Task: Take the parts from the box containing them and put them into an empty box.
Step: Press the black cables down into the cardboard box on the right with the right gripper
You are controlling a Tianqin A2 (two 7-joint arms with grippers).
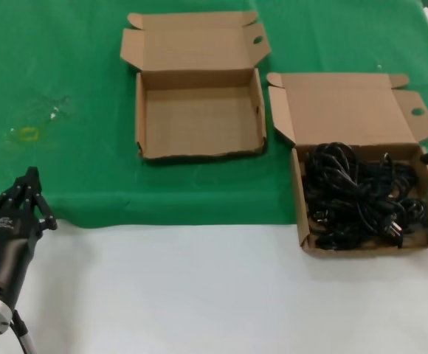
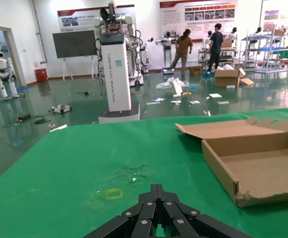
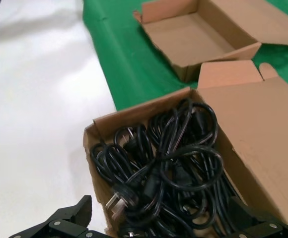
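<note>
Spanning the whole head view, the desk (image 1: 199, 295) is white along its near part and covered by a green cloth (image 1: 74, 66) farther back. Two shallow cardboard boxes lie open on it with their lids folded back. The full box (image 1: 350, 110), on the robot's right, straddles the edge of the cloth, its front part resting on the white surface. The empty box (image 1: 199, 122) lies entirely on the cloth, farther back and to the left of the full one, near it but apart; its inside is bare cardboard. The cords (image 1: 361, 195), black and coiled in loose tangled bundles, fill the tray of the full box; in the right wrist view a plug with metal prongs (image 3: 118, 202) shows near the front corner. The right claw (image 3: 159, 225) hangs just over the right end of the full box, its two fingers spread wide to either side of the pile and gripping nothing. The left claw (image 1: 31, 193) waits at the near left of the desk, by the cloth's edge, well apart from both boxes, its fingers (image 2: 156, 196) drawn together at the tips, holding nothing.
</note>
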